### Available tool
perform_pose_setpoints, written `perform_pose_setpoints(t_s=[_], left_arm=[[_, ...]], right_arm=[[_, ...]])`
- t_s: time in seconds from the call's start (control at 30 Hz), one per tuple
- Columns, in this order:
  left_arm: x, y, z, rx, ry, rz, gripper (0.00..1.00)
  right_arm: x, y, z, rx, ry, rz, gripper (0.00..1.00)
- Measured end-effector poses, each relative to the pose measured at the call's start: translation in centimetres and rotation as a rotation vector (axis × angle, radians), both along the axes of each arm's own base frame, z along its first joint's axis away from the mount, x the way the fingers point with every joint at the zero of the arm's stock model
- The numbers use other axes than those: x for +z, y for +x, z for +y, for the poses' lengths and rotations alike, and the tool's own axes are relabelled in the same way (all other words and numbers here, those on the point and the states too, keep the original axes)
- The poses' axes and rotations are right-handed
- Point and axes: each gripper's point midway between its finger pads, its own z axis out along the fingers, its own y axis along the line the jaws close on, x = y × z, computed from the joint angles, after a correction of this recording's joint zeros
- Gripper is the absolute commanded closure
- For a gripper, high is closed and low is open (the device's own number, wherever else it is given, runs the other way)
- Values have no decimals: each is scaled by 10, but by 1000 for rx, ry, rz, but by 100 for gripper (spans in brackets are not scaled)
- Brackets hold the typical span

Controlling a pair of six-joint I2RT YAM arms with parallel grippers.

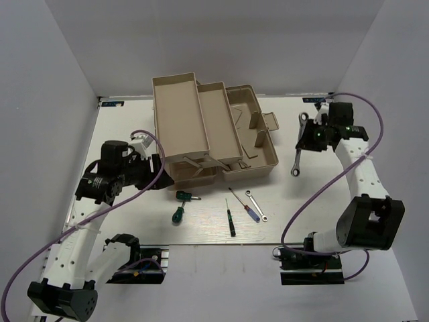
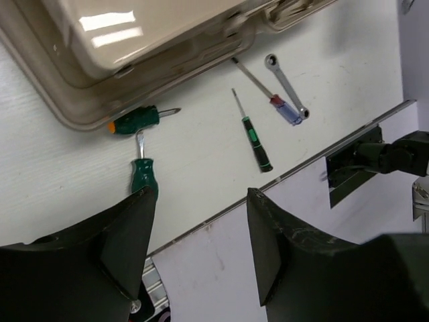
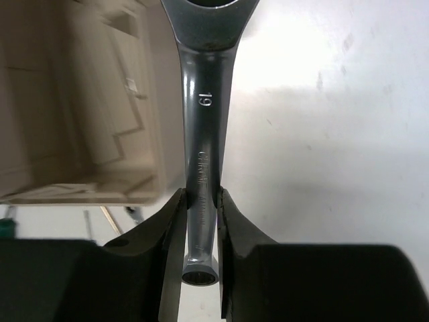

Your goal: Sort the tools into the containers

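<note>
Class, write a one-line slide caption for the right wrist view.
The right gripper clamps a silver wrench stamped 19, with the beige toolbox beside it.

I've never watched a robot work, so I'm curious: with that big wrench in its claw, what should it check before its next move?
1. Grip on the large silver wrench: ok, right gripper shut on its shank near the middle.
2. Containers open: ok, toolbox trays swung out, base bin uncovered.
3. Wrench above a container: not ok, it hangs over the table right of the bin.
4. Wrench fits the bin lengthwise: cannot tell.
5. Left gripper out of the way: ok, open and empty, near a green-handled screwdriver.
</note>
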Motion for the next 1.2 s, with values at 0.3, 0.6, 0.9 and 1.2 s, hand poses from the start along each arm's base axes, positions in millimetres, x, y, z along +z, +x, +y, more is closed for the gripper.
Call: perform_pose_setpoints(t_s=[0.3, 0.6, 0.9, 1.2], left_arm=[[53, 26, -21, -94, -63, -167, 33], [62, 54, -35, -107, -35, -213, 33], [91, 78, -50, -109, -20, -309, 33], [77, 48, -70, -214, -23, -252, 77]], right_arm=[[70, 60, 85, 235, 143, -156, 100], [-31, 88, 153, 340, 102, 47, 89], [-12, 101, 156, 390, 68, -33, 44], [65, -5, 137, 694, 9, -310, 100]])
